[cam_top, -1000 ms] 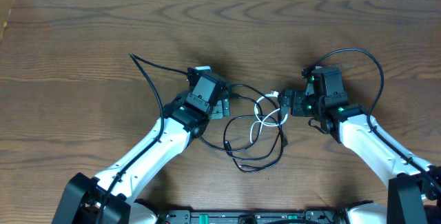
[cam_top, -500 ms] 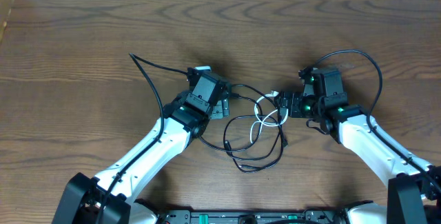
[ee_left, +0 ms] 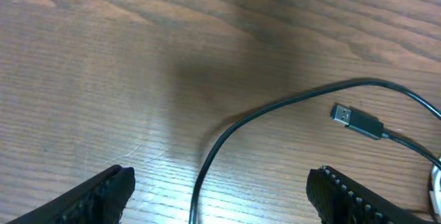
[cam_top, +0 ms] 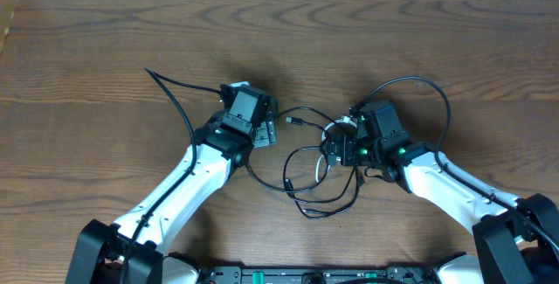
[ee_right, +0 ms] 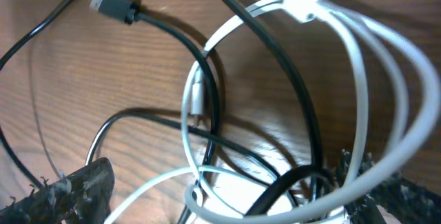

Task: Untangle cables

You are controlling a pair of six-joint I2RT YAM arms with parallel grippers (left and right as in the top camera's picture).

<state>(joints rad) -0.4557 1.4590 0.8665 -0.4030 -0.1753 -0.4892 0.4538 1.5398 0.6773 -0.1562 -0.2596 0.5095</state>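
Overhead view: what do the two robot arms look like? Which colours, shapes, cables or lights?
The left arm and the right arm have white tube-like links, black joints and black boxy heads. One thick black wire leaves the left head; a second wire loops from the right head. Small green lights glow on the right wrist. The jaws are black with rough pads.

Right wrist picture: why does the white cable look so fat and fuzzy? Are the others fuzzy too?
Right wrist view: the white cable sits very close to the lens, so it blurs. Left wrist view: sharp, with a dim shadow on the table. Overhead: sharp, evenly lit.
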